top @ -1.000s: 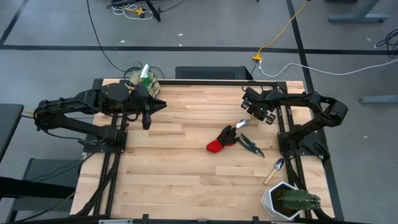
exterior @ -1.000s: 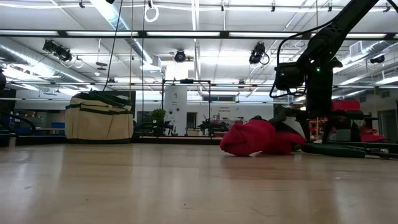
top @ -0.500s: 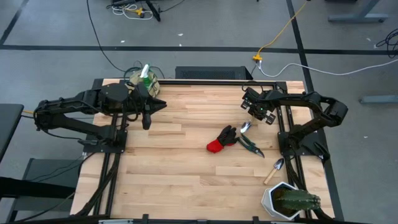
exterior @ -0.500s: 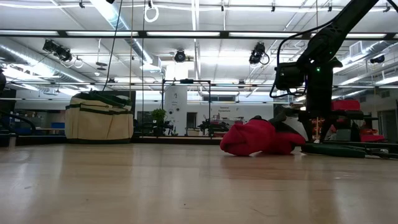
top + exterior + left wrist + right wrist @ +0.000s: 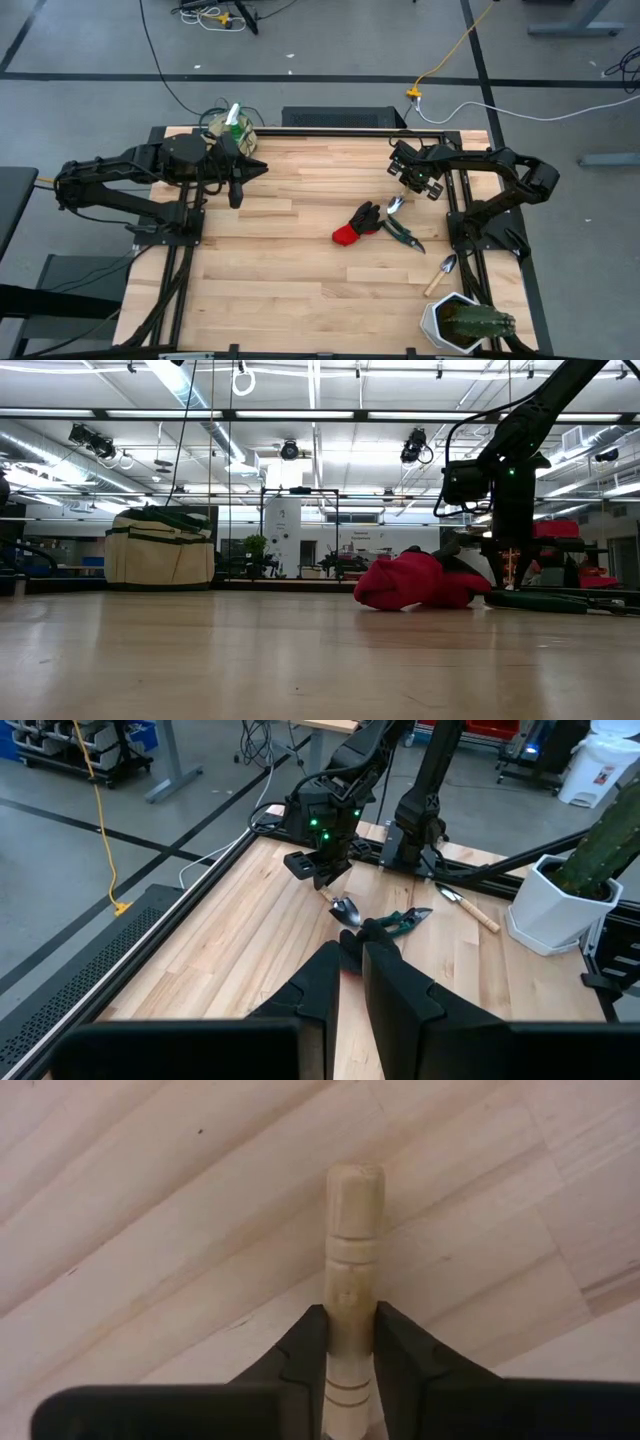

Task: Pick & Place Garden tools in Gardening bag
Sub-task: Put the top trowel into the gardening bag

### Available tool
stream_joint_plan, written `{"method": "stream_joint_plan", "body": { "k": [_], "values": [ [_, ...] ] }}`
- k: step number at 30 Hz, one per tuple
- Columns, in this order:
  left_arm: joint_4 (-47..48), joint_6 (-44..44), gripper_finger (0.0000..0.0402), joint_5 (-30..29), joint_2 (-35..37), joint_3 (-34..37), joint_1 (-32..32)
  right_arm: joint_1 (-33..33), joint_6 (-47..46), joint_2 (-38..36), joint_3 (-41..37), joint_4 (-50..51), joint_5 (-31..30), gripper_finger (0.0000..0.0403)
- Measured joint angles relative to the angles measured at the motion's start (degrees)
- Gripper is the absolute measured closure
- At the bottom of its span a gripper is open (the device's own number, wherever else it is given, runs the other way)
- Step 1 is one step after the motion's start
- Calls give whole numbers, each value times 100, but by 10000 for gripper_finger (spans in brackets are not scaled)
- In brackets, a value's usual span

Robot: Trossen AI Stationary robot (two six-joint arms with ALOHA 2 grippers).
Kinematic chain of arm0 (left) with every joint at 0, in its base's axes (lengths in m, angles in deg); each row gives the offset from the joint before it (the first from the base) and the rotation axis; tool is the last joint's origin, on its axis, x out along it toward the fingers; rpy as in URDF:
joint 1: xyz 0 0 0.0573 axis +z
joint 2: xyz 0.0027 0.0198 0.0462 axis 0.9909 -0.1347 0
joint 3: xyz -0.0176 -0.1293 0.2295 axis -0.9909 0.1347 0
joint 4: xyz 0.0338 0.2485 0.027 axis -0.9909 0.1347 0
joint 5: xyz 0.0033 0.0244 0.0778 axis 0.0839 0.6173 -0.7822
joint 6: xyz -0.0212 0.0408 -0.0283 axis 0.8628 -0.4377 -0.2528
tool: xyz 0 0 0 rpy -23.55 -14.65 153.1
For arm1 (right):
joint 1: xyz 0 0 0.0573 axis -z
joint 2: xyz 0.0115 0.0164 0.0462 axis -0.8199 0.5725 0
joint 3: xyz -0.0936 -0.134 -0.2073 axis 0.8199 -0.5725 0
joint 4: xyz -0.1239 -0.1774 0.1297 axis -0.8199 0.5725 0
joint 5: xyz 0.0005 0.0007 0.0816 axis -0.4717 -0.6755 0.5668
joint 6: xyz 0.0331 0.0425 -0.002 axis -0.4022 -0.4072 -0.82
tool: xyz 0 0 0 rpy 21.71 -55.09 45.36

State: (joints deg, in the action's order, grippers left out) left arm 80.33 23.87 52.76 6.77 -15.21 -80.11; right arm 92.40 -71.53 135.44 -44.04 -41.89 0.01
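Observation:
My right gripper (image 5: 410, 186) is at the table's far right, shut on a wooden-handled trowel whose metal blade (image 5: 393, 204) shows beside the red-and-black glove (image 5: 355, 225). The pruning shears (image 5: 404, 233) lie next to the glove. A second trowel (image 5: 441, 273) lies flat near the right edge. The beige gardening bag (image 5: 228, 130) stands at the far left corner with the green spray bottle (image 5: 235, 114) upright in it. My left gripper (image 5: 237, 196) is shut and empty, just in front of the bag. My right gripper pinches the trowel's wooden handle (image 5: 343, 1295) between its two fingers (image 5: 398, 1342). The handle lies along the fingers, and its rounded free end (image 5: 355, 1185) sticks out past the fingertips. The blade (image 5: 347, 910) sits by the glove; whether it rests on the table I cannot tell.
A white pot with a green cactus (image 5: 462, 322) stands at the near right corner. The wooden table's middle and near left (image 5: 270, 280) are bare boards. Black frame rails (image 5: 180, 250) run along both sides.
My right gripper has closed further on the trowel. The blade now lies a little nearer the table's near edge. The left arm has kept still.

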Motion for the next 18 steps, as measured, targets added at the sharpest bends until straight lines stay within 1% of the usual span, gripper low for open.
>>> {"method": "stream_joint_plan", "body": {
  "k": [12,18],
  "values": [
    [-17,0,349,0,0,0,0,-4,42,-4,0,-2,23,344],
    [-16,0,349,0,0,0,2,-4,63,-186,-2,-70,6,342]
  ]
}}
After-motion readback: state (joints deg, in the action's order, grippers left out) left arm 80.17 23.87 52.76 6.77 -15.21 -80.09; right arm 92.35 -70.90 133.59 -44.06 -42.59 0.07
